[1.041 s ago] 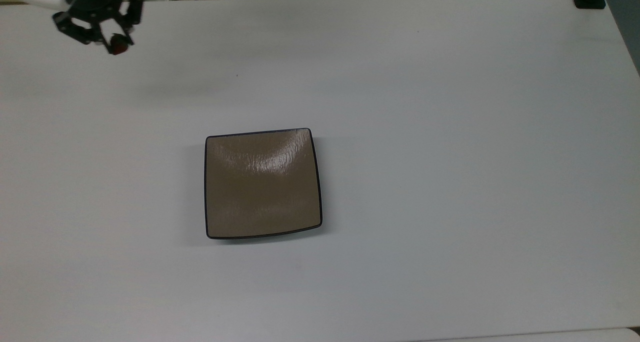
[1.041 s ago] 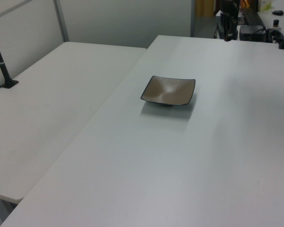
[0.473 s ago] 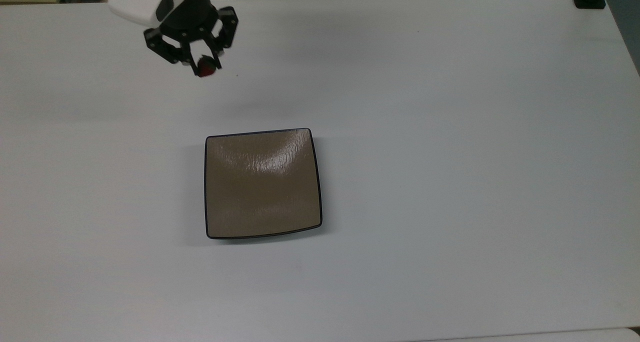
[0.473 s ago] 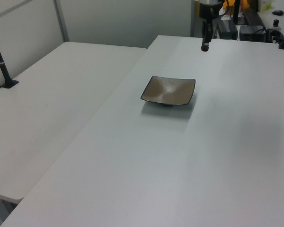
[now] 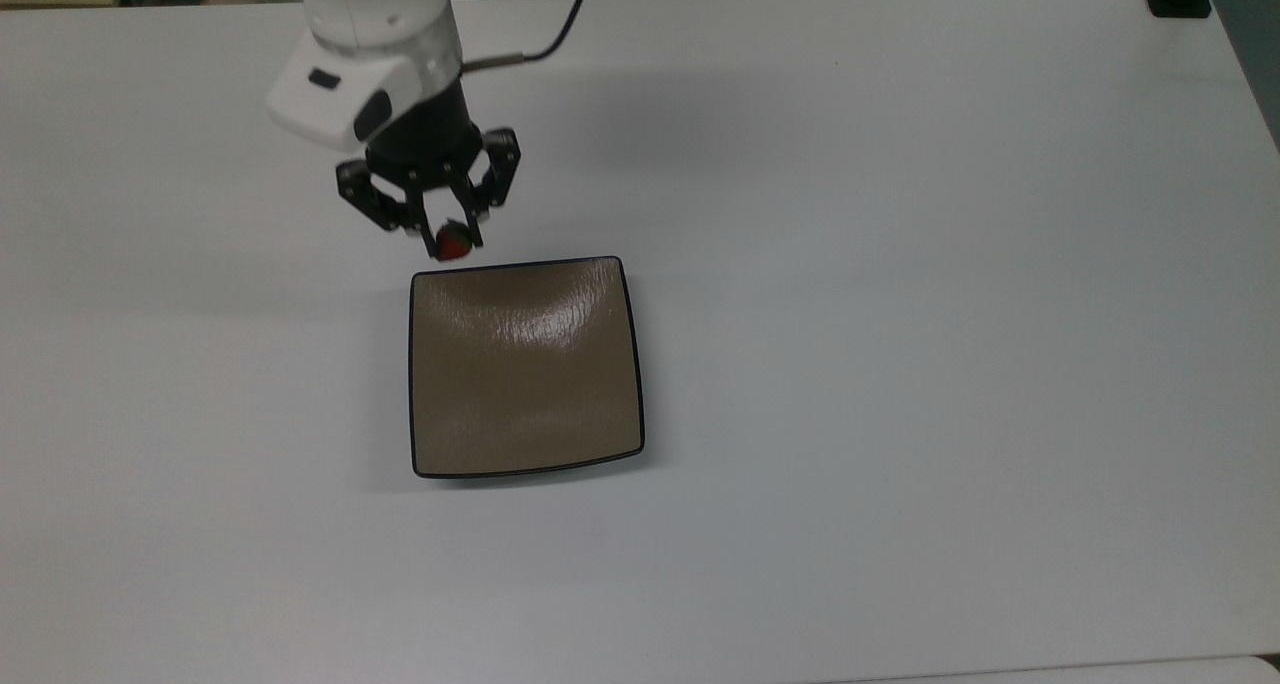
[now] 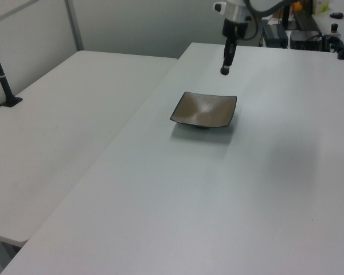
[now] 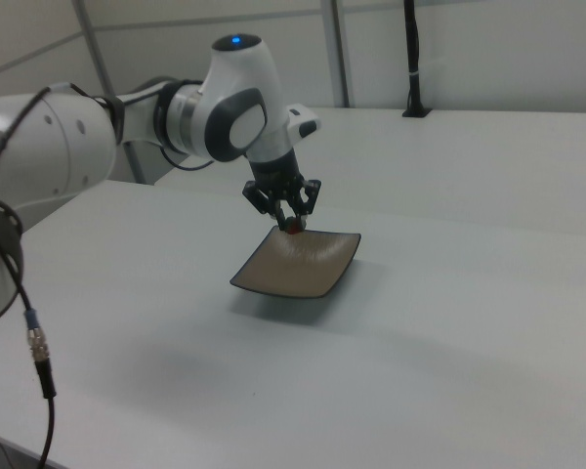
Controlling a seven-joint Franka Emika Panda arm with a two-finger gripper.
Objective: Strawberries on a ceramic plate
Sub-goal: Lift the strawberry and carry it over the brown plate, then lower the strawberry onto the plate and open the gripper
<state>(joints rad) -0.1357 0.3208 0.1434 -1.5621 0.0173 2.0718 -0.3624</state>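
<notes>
Top view: the claw is pinching the strawberry just past the plate's far edge, so the drop is not done yet. Left view: the claw hangs high above the desk (lots of bare room all around). Right view: the strawberry sits over the plate's rim, nearly there, I think.

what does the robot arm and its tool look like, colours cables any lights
The arm has glossy white rounded shells with dark grey joint bands and a grey disc cap on one joint. A small blue light glows on top of the wrist joint. The tool is black, with angular linkage fingers under a white block. A dark cable trails off the wrist, and another hangs at the right view's left.
</notes>
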